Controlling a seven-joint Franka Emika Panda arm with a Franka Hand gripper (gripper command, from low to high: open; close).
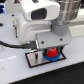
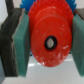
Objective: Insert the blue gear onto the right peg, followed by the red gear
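Note:
The red gear [image 2: 50,30] fills the wrist view, and my gripper [image 2: 50,40] is shut on it, a green pad pressing each side. Behind it, only the toothed rim of the blue gear [image 2: 27,5] peeks out. In the exterior view the red gear [image 1: 51,52] sits on top of the blue gear [image 1: 55,58] at the exterior view's right end of the black-edged plate [image 1: 34,60], with my gripper [image 1: 51,50] down around it. The right peg is hidden by the gears; only its light grey tip shows in the dark hole in the red hub.
The arm's white body [image 1: 37,22] hangs over the plate. A black cable [image 1: 10,44] runs across the white table at the exterior view's left.

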